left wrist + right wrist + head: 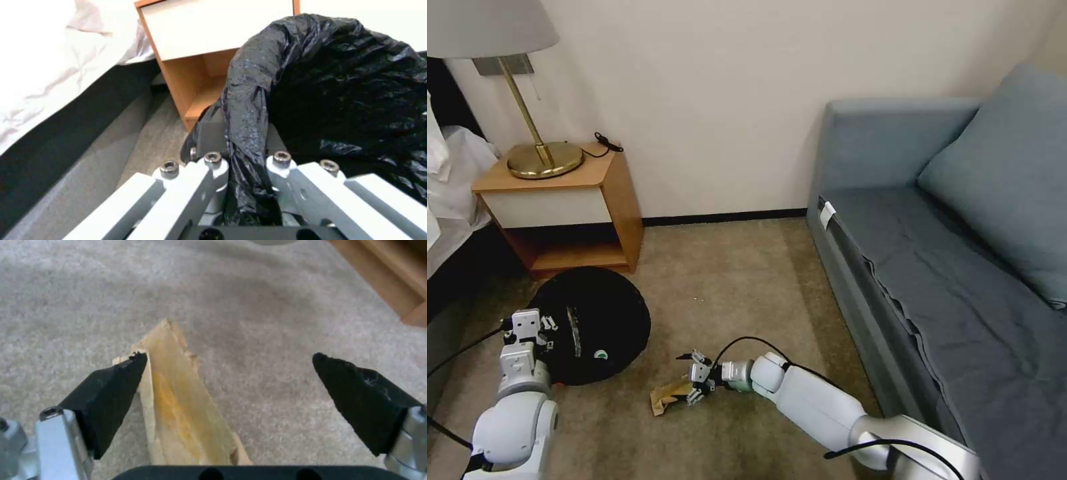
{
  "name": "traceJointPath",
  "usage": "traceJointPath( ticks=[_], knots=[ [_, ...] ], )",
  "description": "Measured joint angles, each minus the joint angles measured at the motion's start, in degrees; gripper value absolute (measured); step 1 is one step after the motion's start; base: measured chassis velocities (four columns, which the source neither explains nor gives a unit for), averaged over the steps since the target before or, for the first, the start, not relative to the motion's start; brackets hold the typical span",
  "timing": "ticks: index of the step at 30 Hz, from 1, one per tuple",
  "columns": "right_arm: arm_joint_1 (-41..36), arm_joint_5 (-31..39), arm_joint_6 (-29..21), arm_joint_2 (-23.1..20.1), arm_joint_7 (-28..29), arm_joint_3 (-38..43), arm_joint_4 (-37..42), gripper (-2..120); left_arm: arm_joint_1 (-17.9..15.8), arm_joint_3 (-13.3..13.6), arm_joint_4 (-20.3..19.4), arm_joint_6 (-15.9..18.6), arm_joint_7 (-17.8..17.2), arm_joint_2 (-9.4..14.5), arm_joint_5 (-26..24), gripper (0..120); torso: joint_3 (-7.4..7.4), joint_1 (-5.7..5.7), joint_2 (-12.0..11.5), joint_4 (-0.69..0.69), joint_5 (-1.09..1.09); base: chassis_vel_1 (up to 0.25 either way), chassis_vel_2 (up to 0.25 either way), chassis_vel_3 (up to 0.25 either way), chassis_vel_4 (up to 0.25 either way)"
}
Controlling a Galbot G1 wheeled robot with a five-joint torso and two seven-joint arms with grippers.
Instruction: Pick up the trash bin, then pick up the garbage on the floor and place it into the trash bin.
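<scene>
The trash bin (602, 313), round and lined with a black bag, is beside the nightstand, and I look down into its mouth. My left gripper (537, 333) is shut on its rim; the left wrist view shows the fingers (213, 166) clamping the bag-covered edge (247, 133). A crumpled brown paper bag (666, 397), one piece of the garbage, lies on the carpet. My right gripper (694, 379) is low over it and open. In the right wrist view the paper bag (178, 400) lies between the black fingertips (120, 380), close to one of them.
A wooden nightstand (560, 207) with a brass lamp (544, 157) stands behind the bin. White bedding (447, 180) lies at the far left. A blue-grey sofa (947, 267) runs along the right. Bare carpet (727, 280) lies between them.
</scene>
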Motion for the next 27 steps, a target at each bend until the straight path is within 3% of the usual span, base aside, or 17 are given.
traceJointPath(
  ticks=[27],
  knots=[
    [-0.02,-5.20,3.49,5.02,0.83,1.67,-10.34,96,-0.57,0.05,0.26,-0.06,0.01,-0.65,0.01,4,0.01,0.00,0.00,0.00,0.00,0.000,0.000,0.000,0.000]
  ],
)
